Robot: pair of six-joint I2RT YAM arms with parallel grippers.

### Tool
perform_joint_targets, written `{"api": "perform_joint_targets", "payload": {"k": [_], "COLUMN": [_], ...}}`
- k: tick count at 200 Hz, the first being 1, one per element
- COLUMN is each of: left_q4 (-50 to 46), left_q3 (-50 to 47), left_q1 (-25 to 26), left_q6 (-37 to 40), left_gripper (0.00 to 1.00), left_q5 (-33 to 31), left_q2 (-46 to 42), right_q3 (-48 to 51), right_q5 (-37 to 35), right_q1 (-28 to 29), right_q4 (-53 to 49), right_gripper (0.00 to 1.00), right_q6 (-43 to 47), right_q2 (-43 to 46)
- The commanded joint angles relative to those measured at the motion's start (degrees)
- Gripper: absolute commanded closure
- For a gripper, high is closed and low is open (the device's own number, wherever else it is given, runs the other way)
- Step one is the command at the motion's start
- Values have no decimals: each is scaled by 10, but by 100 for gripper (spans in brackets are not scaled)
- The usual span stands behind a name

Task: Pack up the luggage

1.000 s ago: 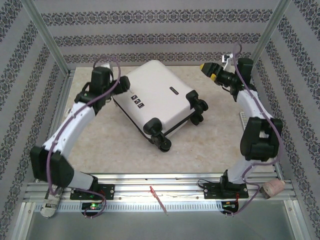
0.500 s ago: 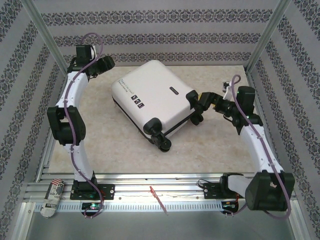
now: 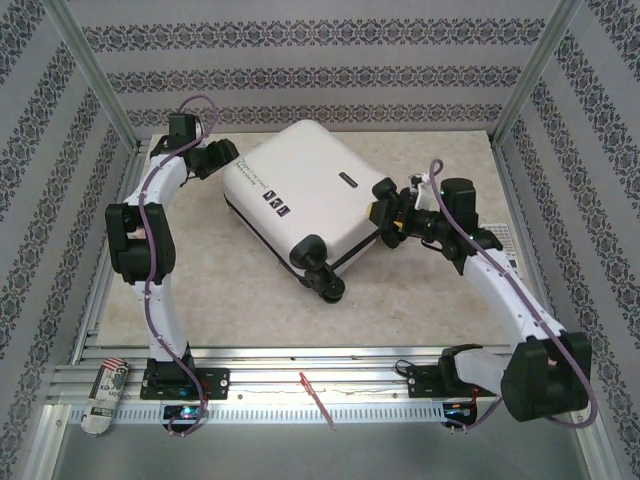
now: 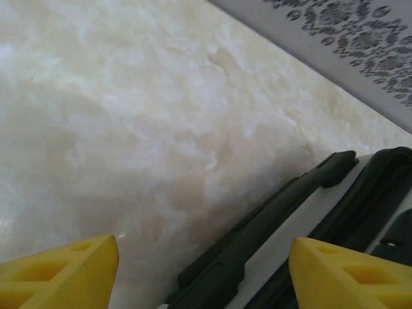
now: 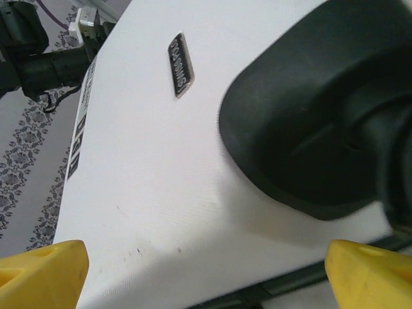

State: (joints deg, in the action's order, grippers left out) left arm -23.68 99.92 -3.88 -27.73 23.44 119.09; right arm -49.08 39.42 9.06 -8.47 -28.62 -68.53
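The luggage point(image 3: 310, 185), a white hard-shell suitcase, lies closed and flat in the middle of the table, wheels toward the front right. My left gripper point(image 3: 228, 158) is at its back-left edge. In the left wrist view that gripper point(image 4: 206, 277) is open, its yellow fingertips point(image 4: 64, 270) wide apart, with the black handle point(image 4: 228, 260) between them and untouched. My right gripper point(image 3: 383, 212) is at the right-hand wheel corner. In the right wrist view it point(image 5: 206, 273) stands open across the white shell point(image 5: 161, 161), next to a black wheel housing point(image 5: 322, 109).
A striped can point(image 3: 105, 393) and a red stick point(image 3: 315, 393) lie on the metal rail at the near edge. Metal posts point(image 3: 95, 70) and patterned walls close in the table. Two more wheels point(image 3: 325, 285) stick out toward the front.
The left gripper swung out to the back-left corner, then came back to the suitcase's left edge. The right gripper came down from the back right to the wheel corner.
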Motion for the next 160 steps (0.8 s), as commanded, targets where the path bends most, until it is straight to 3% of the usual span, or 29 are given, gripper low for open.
{"api": "perform_joint_targets", "payload": {"k": [1, 93, 160], "left_q4": [20, 124, 147], "left_q3": [-57, -300, -464], "left_q1": [20, 73, 145], "left_q6": [-6, -60, -138], "left_gripper": [30, 33, 32], "left_q5": [18, 17, -111], "left_q2": [-56, -196, -388], "right_q3": [-26, -191, -489], "right_q5": [-27, 9, 93], "right_q1": [16, 33, 103], "right_q4": [-2, 15, -37], "right_gripper": [6, 6, 10], "right_q6": [17, 44, 63], "right_q2": [-52, -239, -476]}}
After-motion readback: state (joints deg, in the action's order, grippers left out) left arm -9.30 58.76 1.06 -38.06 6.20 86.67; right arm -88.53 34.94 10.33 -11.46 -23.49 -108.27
